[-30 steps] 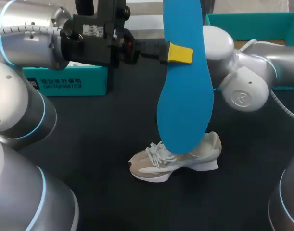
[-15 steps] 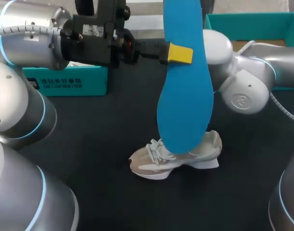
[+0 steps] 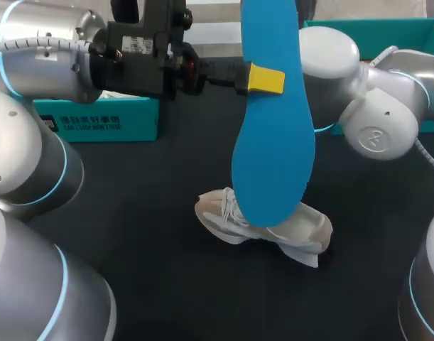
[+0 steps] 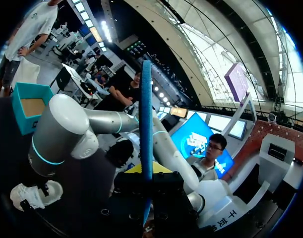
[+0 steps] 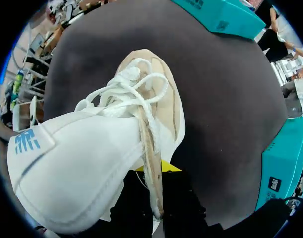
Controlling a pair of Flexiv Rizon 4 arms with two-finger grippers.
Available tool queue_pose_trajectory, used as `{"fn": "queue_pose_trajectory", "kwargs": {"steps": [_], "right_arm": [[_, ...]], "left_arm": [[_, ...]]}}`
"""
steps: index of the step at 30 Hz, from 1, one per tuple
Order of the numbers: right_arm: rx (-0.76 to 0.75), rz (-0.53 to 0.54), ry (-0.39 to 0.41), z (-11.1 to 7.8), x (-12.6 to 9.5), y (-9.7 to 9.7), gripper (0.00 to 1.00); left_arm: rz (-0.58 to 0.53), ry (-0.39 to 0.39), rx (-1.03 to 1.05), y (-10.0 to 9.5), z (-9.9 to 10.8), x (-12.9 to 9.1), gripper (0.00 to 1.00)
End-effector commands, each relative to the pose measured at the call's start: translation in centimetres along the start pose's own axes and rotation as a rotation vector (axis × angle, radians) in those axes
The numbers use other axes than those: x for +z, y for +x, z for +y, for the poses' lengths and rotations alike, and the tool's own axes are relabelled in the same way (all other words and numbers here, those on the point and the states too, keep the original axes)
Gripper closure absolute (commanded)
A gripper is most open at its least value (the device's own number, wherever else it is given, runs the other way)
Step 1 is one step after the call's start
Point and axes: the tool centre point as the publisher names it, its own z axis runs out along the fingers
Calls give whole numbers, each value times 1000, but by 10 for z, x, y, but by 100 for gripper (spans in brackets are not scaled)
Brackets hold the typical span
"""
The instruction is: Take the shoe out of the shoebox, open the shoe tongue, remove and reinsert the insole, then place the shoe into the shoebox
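Observation:
A long blue insole (image 3: 273, 142) hangs upright above the table's middle, and my left gripper (image 3: 265, 79) is shut on its upper part. The left wrist view has the insole (image 4: 147, 114) edge-on between its fingers. Below it on the black table a beige shoe (image 3: 302, 231) with white laces lies tilted, its middle hidden by the insole. In the right wrist view my right gripper (image 5: 154, 173) is shut on the thin edge of the shoe (image 5: 141, 114) beside its white tongue (image 5: 77, 163). My right arm (image 3: 376, 128) comes in from the right; the insole hides its gripper in the head view.
An open teal shoebox (image 3: 373, 32) stands at the back right, behind my right arm. A teal shoebox stands at the back left under my left arm. Teal boxes (image 5: 285, 158) also border the table in the right wrist view.
My right gripper has shut on the shoe and the shoe has turned and tipped, toe swinging up-left and heel shifting right. The right arm moved right. The left arm and insole stayed put.

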Motion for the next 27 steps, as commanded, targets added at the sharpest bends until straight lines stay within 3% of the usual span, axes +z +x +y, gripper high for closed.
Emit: {"fn": "queue_pose_trajectory", "kwargs": {"steps": [1, 13, 15, 27], "right_arm": [[355, 94, -167, -11, -5, -3, 100], [355, 94, -167, -11, -5, -3, 100], [494, 207, -203, -5, -7, 0, 100], [932, 359, -245, 31, -1, 10, 100]], "left_arm": [[3, 3, 0, -1, 2, 0, 100], [3, 3, 0, -1, 2, 0, 100], [3, 3, 0, -1, 2, 0, 100], [3, 3, 0, -1, 2, 0, 100]]}}
